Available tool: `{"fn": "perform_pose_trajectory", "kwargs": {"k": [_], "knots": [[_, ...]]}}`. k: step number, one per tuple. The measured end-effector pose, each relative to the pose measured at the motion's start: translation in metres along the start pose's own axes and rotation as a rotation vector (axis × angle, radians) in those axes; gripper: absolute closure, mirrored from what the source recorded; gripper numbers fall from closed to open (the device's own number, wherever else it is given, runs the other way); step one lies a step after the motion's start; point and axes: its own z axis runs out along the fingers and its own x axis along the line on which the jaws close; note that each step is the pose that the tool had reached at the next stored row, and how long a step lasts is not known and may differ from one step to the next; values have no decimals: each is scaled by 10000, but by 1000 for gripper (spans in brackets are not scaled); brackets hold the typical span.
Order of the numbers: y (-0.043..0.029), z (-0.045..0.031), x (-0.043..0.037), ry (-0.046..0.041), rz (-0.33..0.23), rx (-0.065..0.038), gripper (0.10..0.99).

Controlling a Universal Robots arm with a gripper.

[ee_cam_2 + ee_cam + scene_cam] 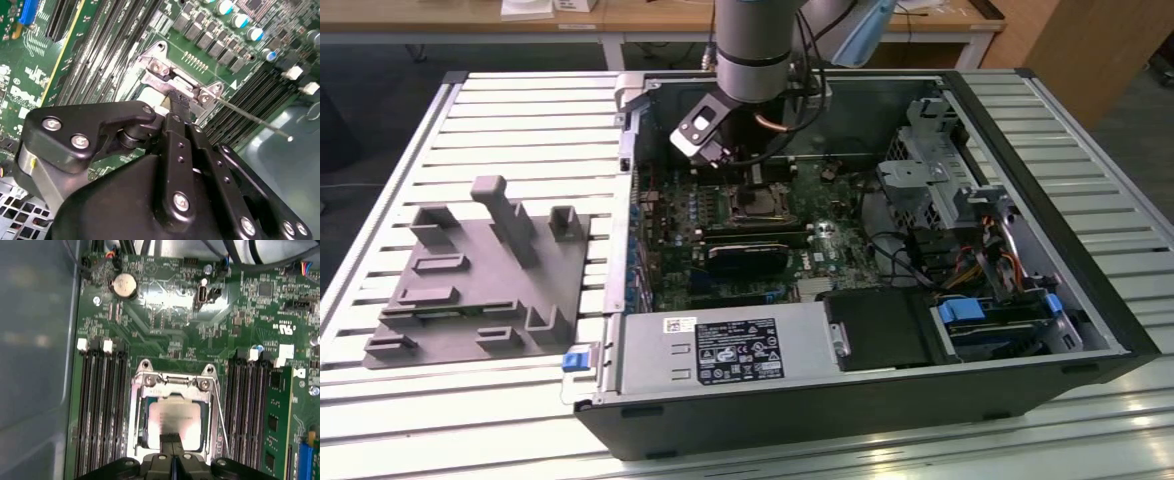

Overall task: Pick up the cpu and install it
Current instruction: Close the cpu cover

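Observation:
The cpu (pixel 175 417), a flat square chip with a silver top, lies level inside the metal-framed socket (pixel 142 405) on the green motherboard. My gripper (pixel 172 439) stands directly above the chip's near edge, its two dark fingers pressed together with nothing visible between them. In the second wrist view the gripper (pixel 179 101) has its tip at the socket's hinge bracket (pixel 165 75). From the exterior view the gripper (pixel 750 172) hangs inside the open computer case, just over the socket (pixel 755 207).
A thin lever rod (pixel 220 415) runs along one side of the socket. Memory slots (pixel 100 410) flank it on both sides. The case holds a power supply (pixel 720 350) and a drive cage (pixel 934 170). A grey fixture block (pixel 480 280) lies at the exterior view's left.

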Motion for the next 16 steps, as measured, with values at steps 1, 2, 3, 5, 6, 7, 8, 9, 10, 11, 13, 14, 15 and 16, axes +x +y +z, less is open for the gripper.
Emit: {"fn": "perform_pose_trajectory", "kwargs": {"k": [1, 2, 3, 5, 6, 7, 8, 9, 10, 11, 13, 14, 15, 16], "knots": [[-8, 0, 0, 0, -1, 0, 980], [-16, 2, 1, 0, -3, 0, 980], [-18, 6, 1, 0, -7, 0, 980], [-18, 32, 1, -1, -13, 2, 980], [-19, 48, 1, -9, -14, 8, 980], [-17, 58, 0, -18, -13, 18, 980], [-10, 64, -1, -20, -10, 19, 980], [4, 65, 0, -19, -10, 17, 980], [20, 67, -2, -14, -11, 13, 980], [34, 66, -5, -15, -13, 12, 980], [61, 63, -9, -22, -14, 17, 980], [68, 61, -8, -19, -14, 14, 980], [73, 49, -5, -7, -15, 2, 980], [79, 32, 2, 22, -15, -17, 980]]}}
